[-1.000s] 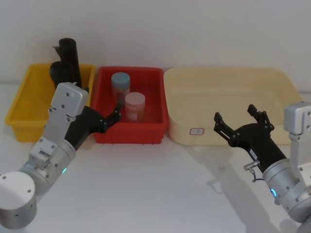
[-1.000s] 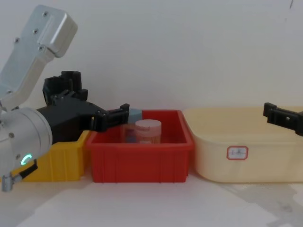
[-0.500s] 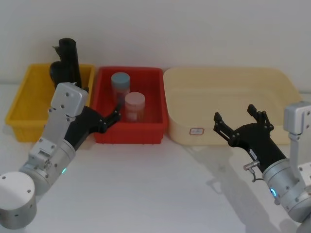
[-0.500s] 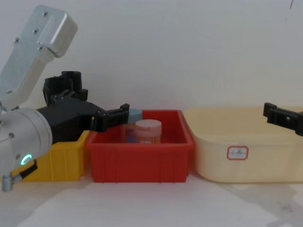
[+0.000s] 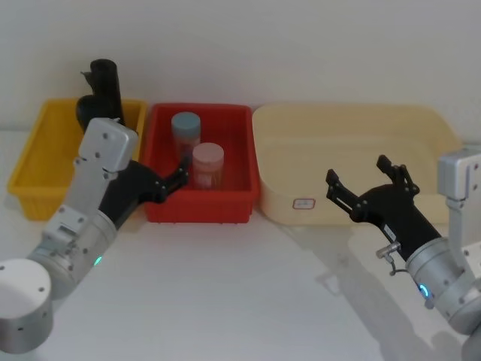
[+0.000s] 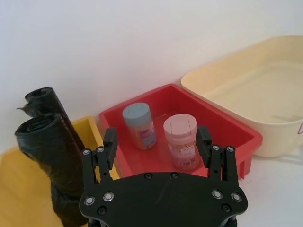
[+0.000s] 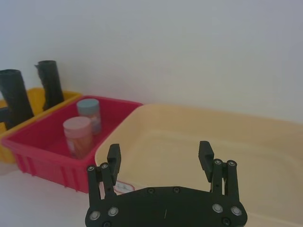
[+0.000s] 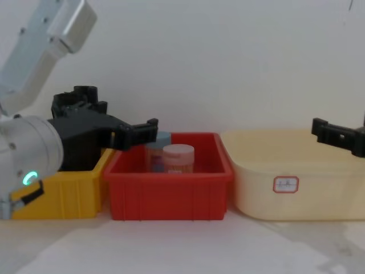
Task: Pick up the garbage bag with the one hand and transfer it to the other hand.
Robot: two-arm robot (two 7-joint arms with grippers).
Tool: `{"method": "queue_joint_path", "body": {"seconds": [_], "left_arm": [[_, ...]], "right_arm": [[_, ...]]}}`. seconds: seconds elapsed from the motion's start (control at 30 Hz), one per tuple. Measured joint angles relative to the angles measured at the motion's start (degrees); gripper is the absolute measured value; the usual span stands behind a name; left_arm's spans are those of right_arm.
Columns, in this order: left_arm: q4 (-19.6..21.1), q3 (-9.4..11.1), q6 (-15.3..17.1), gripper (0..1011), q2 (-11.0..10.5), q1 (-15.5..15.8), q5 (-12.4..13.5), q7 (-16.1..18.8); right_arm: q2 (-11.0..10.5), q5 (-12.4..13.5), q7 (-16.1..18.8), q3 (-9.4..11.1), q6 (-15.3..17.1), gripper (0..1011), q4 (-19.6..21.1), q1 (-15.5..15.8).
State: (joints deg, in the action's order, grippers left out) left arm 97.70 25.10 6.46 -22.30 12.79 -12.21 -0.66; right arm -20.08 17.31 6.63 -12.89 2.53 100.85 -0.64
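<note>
The left gripper [image 6: 157, 140] has lifted slightly and edged forward in the past second, and the right gripper [image 5: 358, 173] has drifted a touch toward 10 o'clock. The garbage bag [image 6: 47, 153] stands upright at the 3 o'clock end of the yellow bin [image 5: 34, 162], at the table's [image 5: 240, 286] 10 o'clock corner. A slimmer black roll [image 5: 106, 84] stands just behind it at 12 o'clock. The bin's wall hems the bag on the side facing the red bin [image 5: 199, 207], which touches it. The bag lies outside the left jaws, at about 10 o'clock from them and apart. Those jaws are spread wide and empty, over the red bin's near 9 o'clock corner, short of the blue-lidded jar [image 5: 186, 126] and pink-lidded jar [image 5: 208, 162]. The right jaws, also spread and empty, hover at 4 o'clock before the cream tub [image 5: 421, 124]. Bare table lies open toward 6 o'clock.
</note>
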Motion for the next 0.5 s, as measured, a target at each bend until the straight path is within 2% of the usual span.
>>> {"method": "queue_joint_path", "body": {"seconds": [0.17, 0.23, 0.33, 0.5], "left_arm": [[3.4, -2.2, 3.6, 1000, -1.1, -1.7, -2.0, -0.1], [4.0, -2.7, 3.9, 1000, -1.4, -2.1, -2.2, -0.1], [7.3, -6.4, 7.6, 1001, -3.0, -4.8, -5.2, -0.6], [9.9, -10.7, 10.4, 1001, -4.7, -7.8, -8.5, -1.6]], "right_arm": [[-0.7, 1.1, 2.9, -0.3, 1.3, 1002, -0.3, -2.0], [-0.7, 1.3, 3.3, -0.3, 1.5, 1002, -0.3, -2.3], [-1.0, 2.4, 6.0, -1.2, 3.5, 1001, -1.0, -5.2], [-0.7, 3.3, 8.1, -2.7, 6.1, 1001, -2.5, -8.8]]}}
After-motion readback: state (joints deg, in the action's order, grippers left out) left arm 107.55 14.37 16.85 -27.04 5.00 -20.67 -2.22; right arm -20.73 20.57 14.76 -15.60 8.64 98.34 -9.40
